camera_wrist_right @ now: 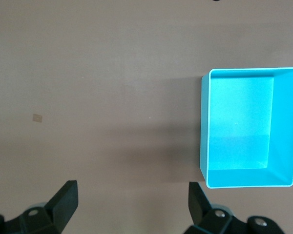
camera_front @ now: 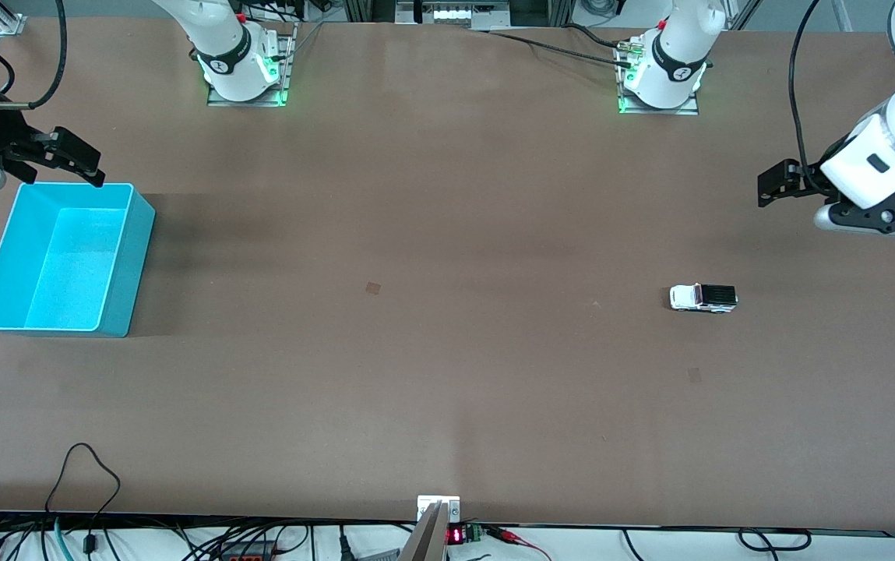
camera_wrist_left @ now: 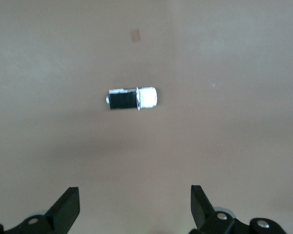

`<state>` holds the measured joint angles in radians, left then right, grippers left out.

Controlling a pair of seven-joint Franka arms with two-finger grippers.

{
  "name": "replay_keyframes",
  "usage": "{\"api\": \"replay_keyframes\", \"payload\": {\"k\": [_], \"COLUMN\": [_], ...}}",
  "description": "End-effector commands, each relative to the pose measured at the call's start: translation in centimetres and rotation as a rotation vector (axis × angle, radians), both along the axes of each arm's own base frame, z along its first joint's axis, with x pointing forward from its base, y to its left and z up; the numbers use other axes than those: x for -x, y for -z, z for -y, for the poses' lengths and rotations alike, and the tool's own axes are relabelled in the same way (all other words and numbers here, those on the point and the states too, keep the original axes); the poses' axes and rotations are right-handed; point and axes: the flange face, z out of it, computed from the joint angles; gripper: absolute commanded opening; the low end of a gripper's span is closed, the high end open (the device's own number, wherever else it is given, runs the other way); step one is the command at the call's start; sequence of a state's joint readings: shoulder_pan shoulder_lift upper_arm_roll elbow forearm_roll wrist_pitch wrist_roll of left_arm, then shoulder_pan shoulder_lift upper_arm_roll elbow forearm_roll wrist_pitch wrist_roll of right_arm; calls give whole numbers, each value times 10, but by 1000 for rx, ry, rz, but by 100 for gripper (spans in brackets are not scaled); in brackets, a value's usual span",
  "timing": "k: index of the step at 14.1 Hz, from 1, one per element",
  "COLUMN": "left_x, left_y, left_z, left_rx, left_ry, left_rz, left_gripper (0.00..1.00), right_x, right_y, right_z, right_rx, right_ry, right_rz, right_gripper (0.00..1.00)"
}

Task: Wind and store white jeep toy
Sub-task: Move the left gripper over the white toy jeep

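Observation:
The white jeep toy (camera_front: 702,298), tiny, with a black roof panel, stands on its wheels on the brown table toward the left arm's end. It also shows in the left wrist view (camera_wrist_left: 133,98). My left gripper (camera_front: 772,187) is open and empty, up in the air over bare table apart from the jeep; its own view shows the fingers spread wide (camera_wrist_left: 135,195). The cyan bin (camera_front: 132,265) stands empty at the right arm's end and shows in the right wrist view (camera_wrist_right: 203,126). My right gripper (camera_front: 82,162) is open and empty, over the table by the bin's corner (camera_wrist_right: 133,191).
Two small tape marks lie on the table, one near the middle (camera_front: 372,287) and one nearer the camera than the jeep (camera_front: 694,375). The arm bases (camera_front: 244,74) (camera_front: 661,78) stand at the table's back edge. Cables and a small display (camera_front: 455,534) line the front edge.

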<state>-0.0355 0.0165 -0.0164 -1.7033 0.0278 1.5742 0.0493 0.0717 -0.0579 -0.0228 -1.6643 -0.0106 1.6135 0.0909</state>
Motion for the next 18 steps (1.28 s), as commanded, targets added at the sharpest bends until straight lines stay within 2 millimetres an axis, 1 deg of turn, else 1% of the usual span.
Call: {"api": "replay_keyframes", "payload": {"k": [1,3,5,6,9,11,13,14,16,18], "left_x": [-3,2,-1,-3,-12,-15,-14,-15,-14,-24], "left_y": [8,15,26,32,61,84,117,130,167,203], "left_z": [10,10,10,5,-12,-18,-23,-25,-28,-43], "left_rx": [8,5,21,38,96,115,103,91,85,91], "left_ry": [20,42,153,225,424,524,633,703,872,1047], "left_rz": [-56,-113,-145,-158,-183,-162,-133,-118,-106,-103], "left_gripper": [100,100,100,100,100,100,100,100,100,100], "right_x": [-1,-2,-2,-1,-1,-2,-2,-2,-2,-2], "right_y": [-3,-3,-3,-4,-4,-2,-2,-3,-2,-3], "right_z": [1,1,1,1,1,0,0,0,0,0], "right_rx": [3,3,3,3,3,3,3,3,3,3], "right_ry": [-11,-11,-11,-11,-11,-13,-13,-13,-13,-13], "right_rz": [4,4,5,5,5,2,2,4,2,4], "right_gripper": [100,100,100,100,100,100,100,100,100,100]}}
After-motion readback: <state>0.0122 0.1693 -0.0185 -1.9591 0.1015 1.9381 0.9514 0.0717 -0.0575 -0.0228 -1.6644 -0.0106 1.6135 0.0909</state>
